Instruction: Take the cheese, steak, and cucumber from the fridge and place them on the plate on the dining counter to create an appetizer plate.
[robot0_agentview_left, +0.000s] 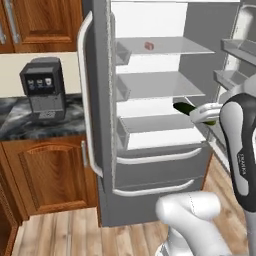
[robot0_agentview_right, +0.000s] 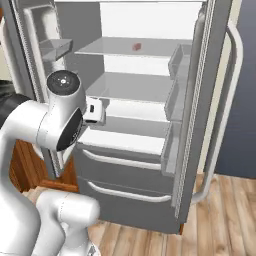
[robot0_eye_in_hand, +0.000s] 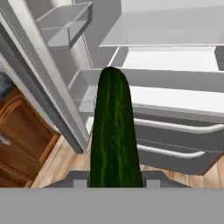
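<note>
The gripper (robot0_agentview_left: 192, 112) is pinching the cucumber (robot0_eye_in_hand: 114, 131), jaws pressed against its sides, with most of the dark green length sticking out forward of the fingers. In the left base view the cucumber's free end is showing just in front of the open fridge (robot0_agentview_left: 150, 125), level with the lowest shelf (robot0_agentview_left: 160, 122) and off it — the vegetable is hanging in the air rather than resting on anything. The steak (robot0_agentview_left: 149, 46) is lying on the top shelf, well above and apart from the hand. The main risk is coming from that long overhang: with the grip apparently sitting near one end, a quick swing could be levering the smooth, rounded body out between the fingers. A second hazard is the right-hand door and its bins (robot0_agentview_left: 240, 50) standing close beside the arm — turning away before backing clear could be knocking the protruding tip against a bin or the shelf edge and twisting it loose.
</note>
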